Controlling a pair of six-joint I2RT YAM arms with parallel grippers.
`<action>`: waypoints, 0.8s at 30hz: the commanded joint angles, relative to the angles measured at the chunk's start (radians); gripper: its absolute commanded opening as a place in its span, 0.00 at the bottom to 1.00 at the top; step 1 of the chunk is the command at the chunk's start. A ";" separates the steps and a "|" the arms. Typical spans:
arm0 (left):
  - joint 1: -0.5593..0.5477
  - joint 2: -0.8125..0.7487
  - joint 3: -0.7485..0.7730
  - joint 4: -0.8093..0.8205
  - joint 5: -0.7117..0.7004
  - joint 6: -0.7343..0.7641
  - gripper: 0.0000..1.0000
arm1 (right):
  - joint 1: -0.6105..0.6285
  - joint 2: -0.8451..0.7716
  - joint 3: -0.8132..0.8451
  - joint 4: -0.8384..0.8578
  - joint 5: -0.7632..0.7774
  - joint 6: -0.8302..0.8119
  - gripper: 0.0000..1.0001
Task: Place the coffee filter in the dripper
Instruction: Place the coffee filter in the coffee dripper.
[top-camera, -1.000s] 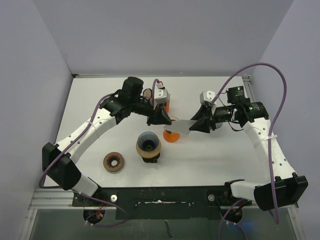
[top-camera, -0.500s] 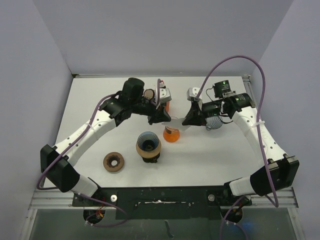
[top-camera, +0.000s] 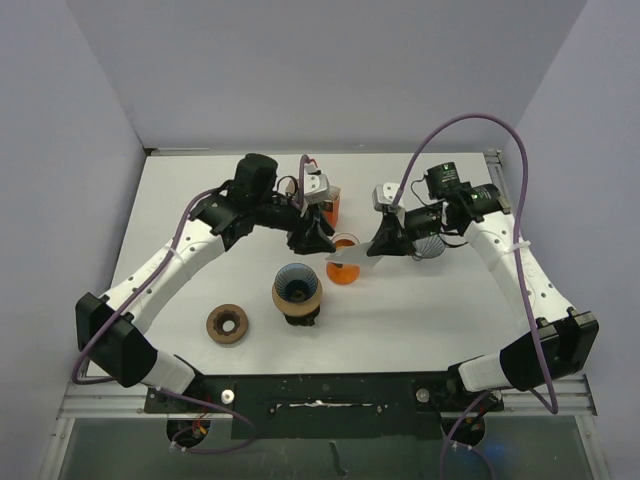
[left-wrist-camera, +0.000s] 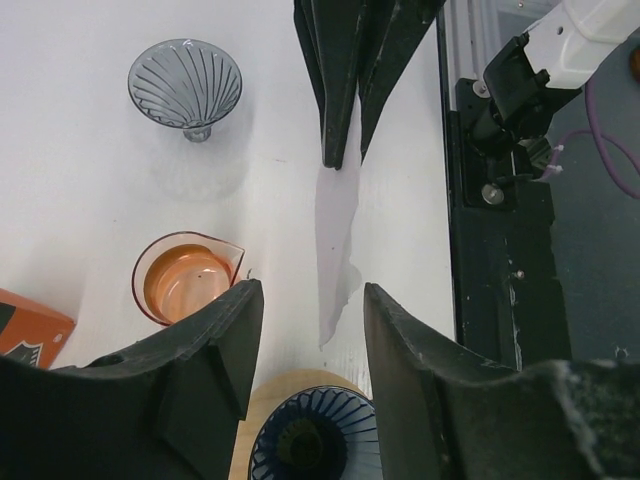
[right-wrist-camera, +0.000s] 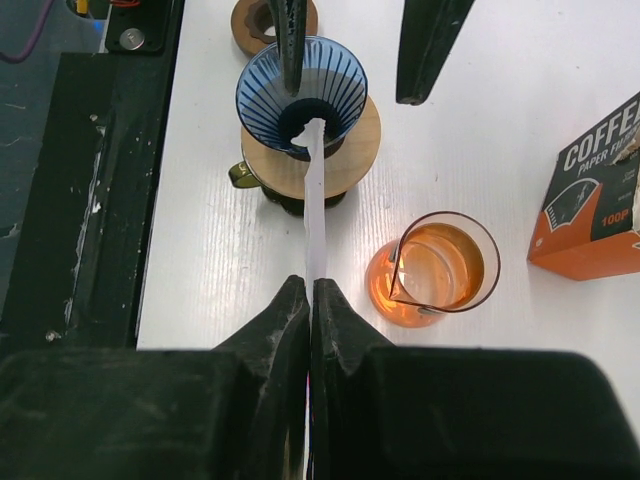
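Note:
The white coffee filter is pinched flat, edge-on, in my shut right gripper and hangs in the air between the two grippers. From above, the coffee filter sticks out left of the right gripper, over the orange beaker. The blue dripper sits on its wooden stand, just ahead of and below the filter's free end. My left gripper stands open behind the dripper, its fingers either side of the filter without touching it.
An orange filter box stands behind the left gripper. A clear glass dripper sits under the right wrist. A wooden ring lies front left of the blue dripper's stand.
The left gripper has opened and let go of the filter. The right gripper has shut on it and now holds it alone, having shifted slightly left.

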 joint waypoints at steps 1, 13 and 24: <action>0.014 -0.036 0.018 0.029 0.050 -0.028 0.44 | 0.020 -0.023 0.013 -0.011 -0.016 -0.045 0.00; 0.004 -0.041 -0.021 0.026 0.030 0.015 0.44 | 0.049 -0.021 0.016 0.009 -0.022 -0.006 0.00; -0.007 -0.032 -0.020 0.023 0.012 0.027 0.35 | 0.051 -0.025 0.020 0.009 -0.022 0.002 0.00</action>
